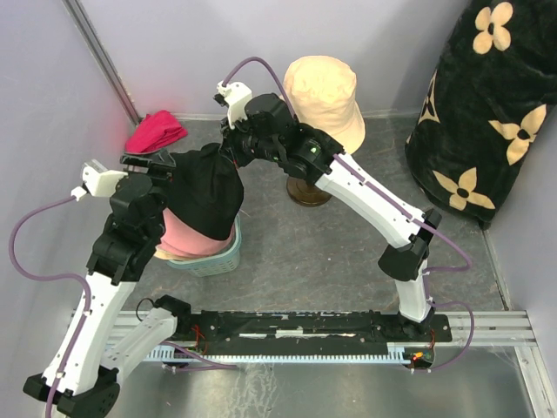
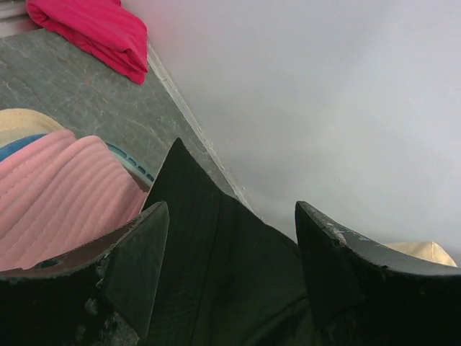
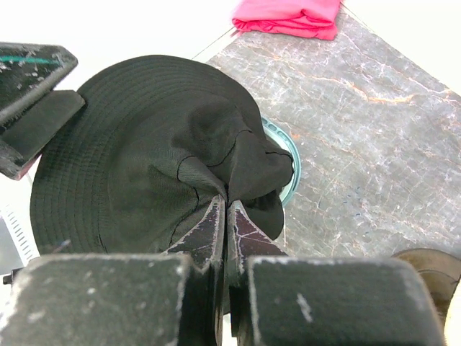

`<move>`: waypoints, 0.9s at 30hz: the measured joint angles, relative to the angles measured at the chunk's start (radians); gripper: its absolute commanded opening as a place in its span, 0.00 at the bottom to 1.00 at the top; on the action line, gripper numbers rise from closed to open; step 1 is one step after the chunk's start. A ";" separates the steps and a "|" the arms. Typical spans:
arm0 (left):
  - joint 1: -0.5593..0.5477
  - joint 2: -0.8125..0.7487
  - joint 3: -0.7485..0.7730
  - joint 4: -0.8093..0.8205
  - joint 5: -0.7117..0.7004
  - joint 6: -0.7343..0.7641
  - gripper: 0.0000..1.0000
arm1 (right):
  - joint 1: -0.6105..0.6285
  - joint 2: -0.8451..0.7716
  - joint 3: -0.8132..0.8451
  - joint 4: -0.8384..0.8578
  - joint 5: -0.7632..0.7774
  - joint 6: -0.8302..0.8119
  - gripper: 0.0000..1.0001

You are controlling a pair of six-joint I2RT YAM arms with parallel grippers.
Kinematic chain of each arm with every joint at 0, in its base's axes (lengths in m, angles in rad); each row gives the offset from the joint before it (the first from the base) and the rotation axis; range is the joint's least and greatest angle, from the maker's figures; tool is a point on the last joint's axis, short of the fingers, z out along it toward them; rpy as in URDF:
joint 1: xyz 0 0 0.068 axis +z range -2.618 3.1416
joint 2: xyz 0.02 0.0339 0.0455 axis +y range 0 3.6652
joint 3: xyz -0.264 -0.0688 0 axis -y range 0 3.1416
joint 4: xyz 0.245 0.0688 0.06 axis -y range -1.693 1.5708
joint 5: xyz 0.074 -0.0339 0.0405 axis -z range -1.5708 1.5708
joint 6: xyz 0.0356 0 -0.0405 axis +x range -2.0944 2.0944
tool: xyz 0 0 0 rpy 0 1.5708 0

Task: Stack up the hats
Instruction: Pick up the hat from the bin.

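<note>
A black hat [image 1: 204, 196] lies crown-up over a pink hat [image 1: 187, 239] at the left of the table. My right gripper [image 1: 233, 144] is shut on a fold of the black hat's crown [image 3: 227, 202], which bunches up at the fingertips. My left gripper [image 1: 148, 161] stands open at the hat's far-left edge. In the left wrist view the black brim [image 2: 216, 274] lies between the spread fingers [image 2: 230, 209], with the pink hat [image 2: 65, 194] beside them. Thin edges of a beige brim [image 2: 21, 122] and a blue one [image 2: 14, 148] peek out below. Another beige hat [image 1: 324, 91] sits on a head form at the back.
A teal ribbed rim [image 1: 218, 259] shows under the pile. A magenta-red cloth bundle [image 1: 155, 131] lies in the back-left corner by the wall. The head form's dark stand [image 1: 309, 192] is just right of the pile. A dark flower-patterned blanket [image 1: 487, 113] fills the right side.
</note>
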 measured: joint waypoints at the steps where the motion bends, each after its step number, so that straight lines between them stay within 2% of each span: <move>1: 0.000 -0.007 -0.010 0.000 0.000 -0.003 0.77 | 0.000 0.000 0.000 0.002 0.000 -0.002 0.02; 9: 0.000 -0.092 -0.103 -0.030 -0.012 -0.068 0.76 | -0.019 -0.013 -0.015 0.035 0.003 -0.001 0.02; 18: 0.000 -0.204 -0.201 -0.085 -0.052 -0.208 0.75 | -0.029 -0.025 -0.035 0.055 0.003 0.002 0.02; 27: 0.000 -0.187 -0.216 -0.094 -0.051 -0.273 0.75 | -0.031 -0.026 -0.037 0.066 0.003 0.002 0.02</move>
